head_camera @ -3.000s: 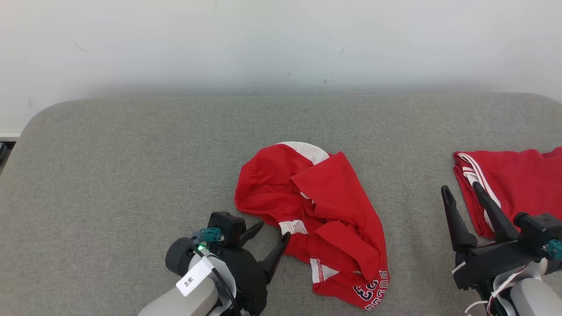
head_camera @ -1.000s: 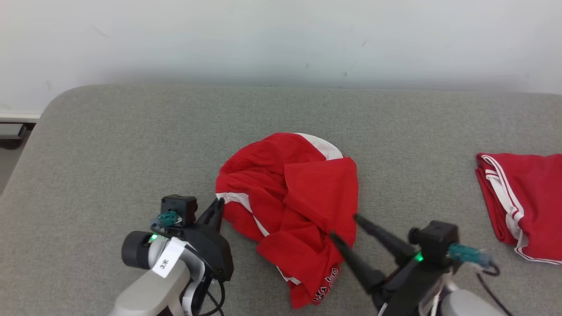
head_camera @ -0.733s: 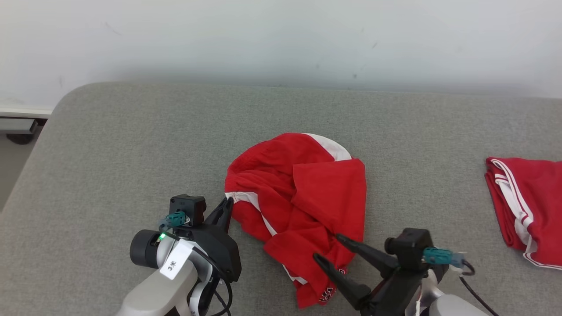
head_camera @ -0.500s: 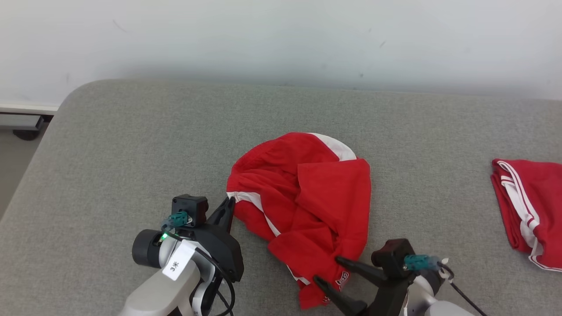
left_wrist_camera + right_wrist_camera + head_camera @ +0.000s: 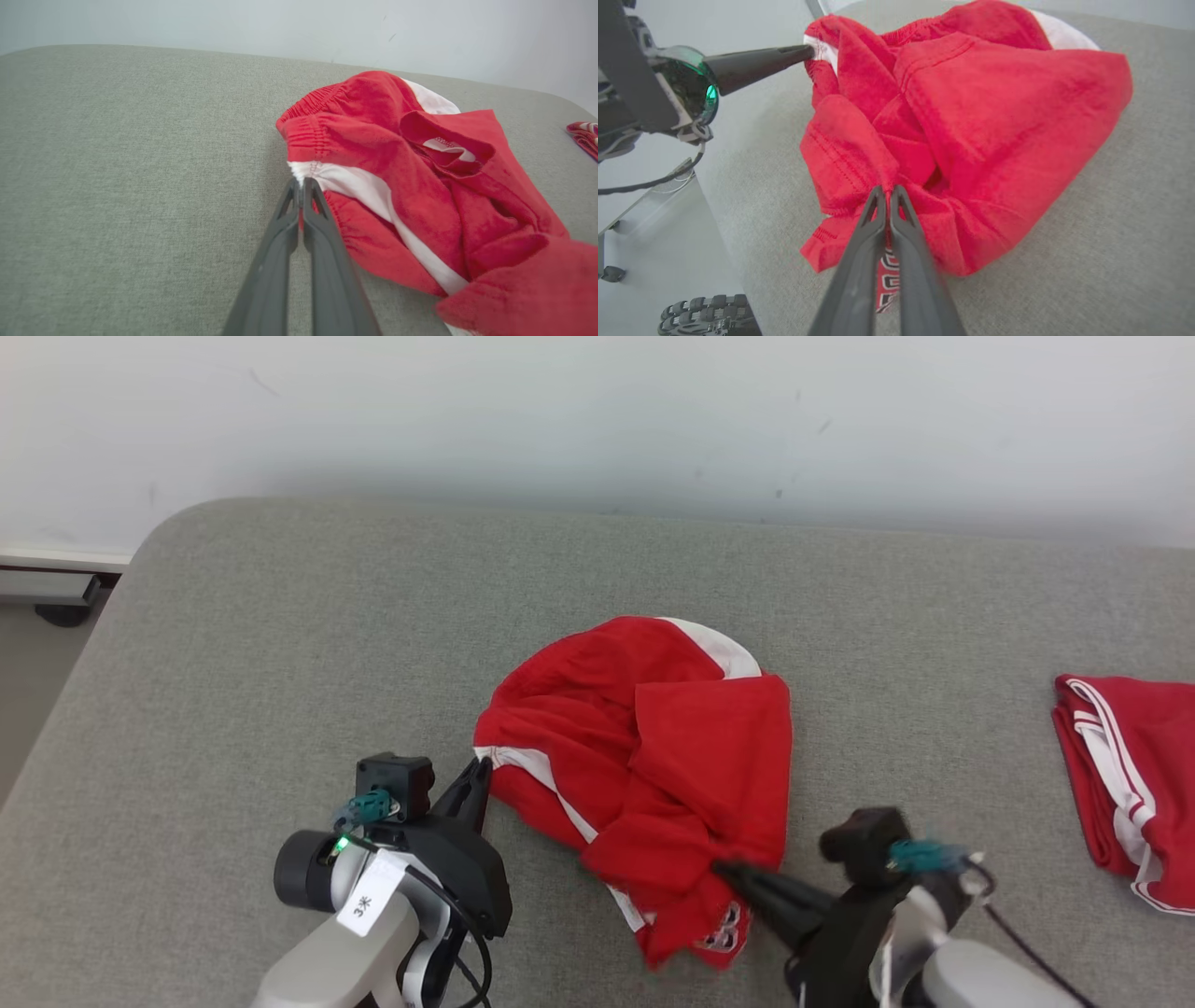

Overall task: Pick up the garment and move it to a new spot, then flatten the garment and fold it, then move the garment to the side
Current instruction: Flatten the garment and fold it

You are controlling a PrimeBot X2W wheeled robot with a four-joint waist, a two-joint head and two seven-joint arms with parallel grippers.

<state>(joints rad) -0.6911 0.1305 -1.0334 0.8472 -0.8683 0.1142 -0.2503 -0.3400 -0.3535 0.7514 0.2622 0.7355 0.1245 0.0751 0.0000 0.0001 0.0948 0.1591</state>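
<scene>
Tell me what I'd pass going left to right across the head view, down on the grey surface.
In order: left gripper → crumpled red garment → right gripper → folded red garment at the right edge.

Bright, even light; soft shadows; right tool (image 5: 726, 871) blurred; wrist-cam edges warped.

A crumpled red garment (image 5: 653, 747) with white bands lies in the middle of the grey fabric-covered table (image 5: 280, 644). The left gripper (image 5: 478, 773) pinches the white band at the garment's left side, fingers pressed together. The right gripper (image 5: 733, 875), blurred, nips a fold on the side nearest the table's front edge. Folded red cloth (image 5: 1134, 784) with white stripes lies at the table's right edge, well apart.
</scene>
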